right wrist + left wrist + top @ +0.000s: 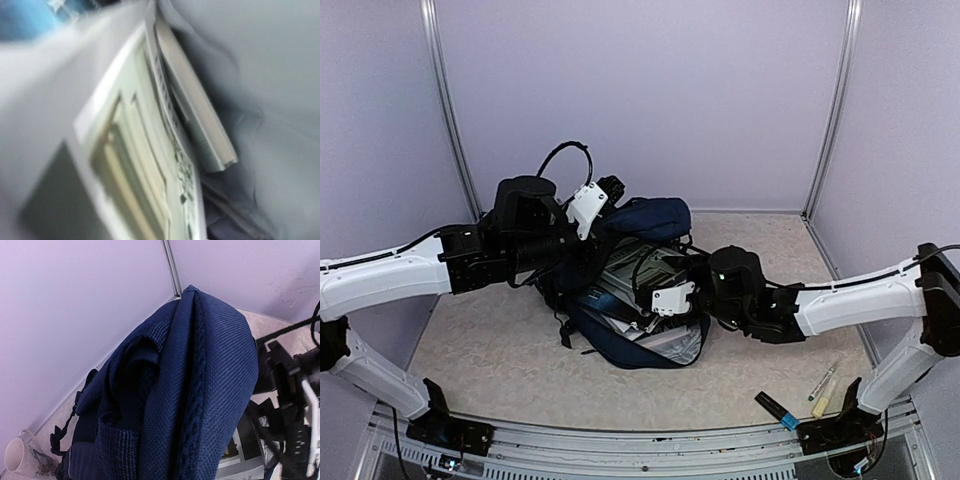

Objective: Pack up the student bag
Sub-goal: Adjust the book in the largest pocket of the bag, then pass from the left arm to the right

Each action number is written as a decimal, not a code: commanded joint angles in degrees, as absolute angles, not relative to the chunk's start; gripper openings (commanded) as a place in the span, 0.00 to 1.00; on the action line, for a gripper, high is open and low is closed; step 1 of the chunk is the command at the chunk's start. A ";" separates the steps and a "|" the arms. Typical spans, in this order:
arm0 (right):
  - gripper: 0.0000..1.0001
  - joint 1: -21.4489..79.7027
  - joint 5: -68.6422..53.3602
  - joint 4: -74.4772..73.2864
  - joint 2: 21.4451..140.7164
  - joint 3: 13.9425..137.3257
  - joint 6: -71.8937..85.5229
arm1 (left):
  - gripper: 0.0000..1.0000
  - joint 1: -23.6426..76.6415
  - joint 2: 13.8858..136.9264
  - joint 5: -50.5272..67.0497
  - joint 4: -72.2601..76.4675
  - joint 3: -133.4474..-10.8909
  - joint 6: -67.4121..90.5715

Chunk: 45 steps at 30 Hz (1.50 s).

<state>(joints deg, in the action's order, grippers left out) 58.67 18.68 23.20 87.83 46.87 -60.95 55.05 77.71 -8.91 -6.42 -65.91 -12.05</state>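
Snagging threatens: student bag (650, 215) lies mid surface (500, 350), left jaws apparently clamped on its raised navy top; right jaws sit inside beside books (150, 165), their spread impossible to tell. Withdrawing could catch the lining (270, 100) and drag the books out.

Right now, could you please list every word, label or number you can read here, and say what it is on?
No text can be read in any view.
Printed booklet inside the student bag: print too blurred.
Mug: a drawing only, no words visible.
Markers: labels too small.
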 commanded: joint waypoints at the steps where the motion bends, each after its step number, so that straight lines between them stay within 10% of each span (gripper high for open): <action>1: 0.89 59.59 9.67 11.08 77.88 45.40 -52.23 | 0.00 54.93 78.25 -5.94 0.00 -66.54 -8.62; 14: 1.00 56.73 12.01 2.23 63.04 43.76 2.06 | 0.00 54.89 80.03 -3.73 -0.50 -67.64 -7.72; 20: 0.78 56.71 23.46 -4.42 62.55 38.73 33.31 | 0.00 55.01 80.65 -3.69 -1.23 -67.80 -6.60; 35: 0.90 54.28 14.82 -0.40 84.46 38.21 45.48 | 0.00 55.94 80.71 -5.33 0.60 -65.03 -7.54; 45: 0.10 48.78 5.20 2.05 85.93 36.55 44.95 | 0.04 54.81 81.06 2.29 -1.95 -66.69 -3.33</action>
